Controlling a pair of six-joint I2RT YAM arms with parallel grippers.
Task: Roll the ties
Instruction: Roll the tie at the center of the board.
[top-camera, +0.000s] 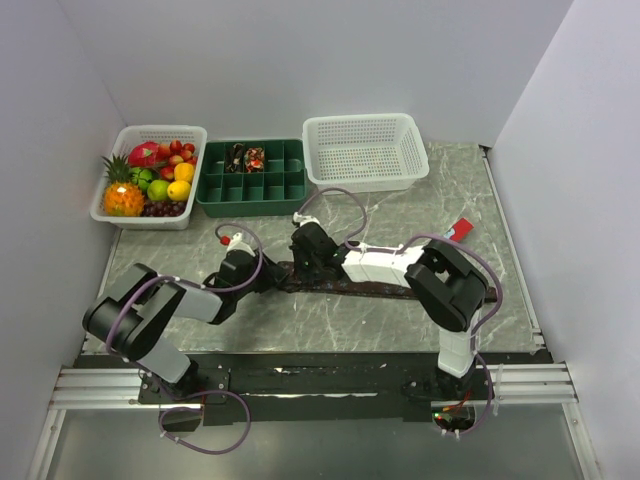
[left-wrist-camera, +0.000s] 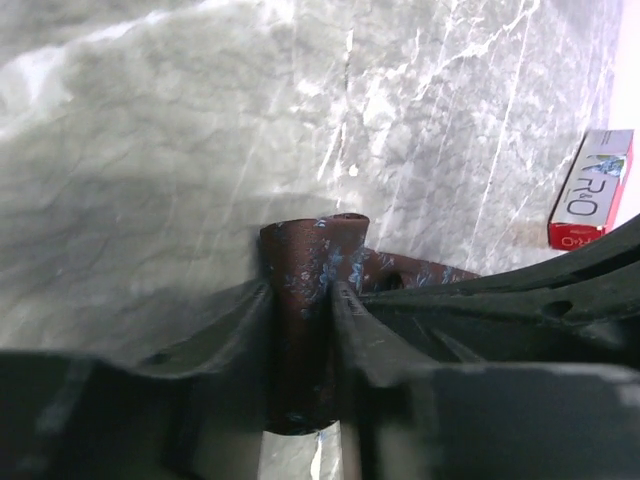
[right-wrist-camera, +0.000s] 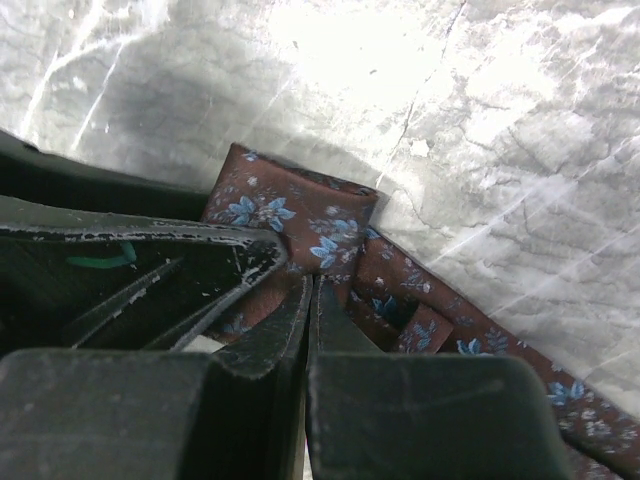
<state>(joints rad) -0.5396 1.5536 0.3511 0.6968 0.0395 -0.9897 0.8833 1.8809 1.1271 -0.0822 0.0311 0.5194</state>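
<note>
A dark tie (top-camera: 322, 285) lies along the middle of the tabletop (top-camera: 330, 328). The left gripper (top-camera: 262, 274) and right gripper (top-camera: 300, 262) crowd its left end. A fruit basket (top-camera: 150, 222), green tray (top-camera: 250, 207) and white basket (top-camera: 365, 172) line the far edge.

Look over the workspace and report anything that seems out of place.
One thing stands out: a small red box lies askew and alone on the right side of the table, in front of the white basket rather than in any container. The tie lies stretched across the middle. Nothing looks spilled or damaged.
</note>
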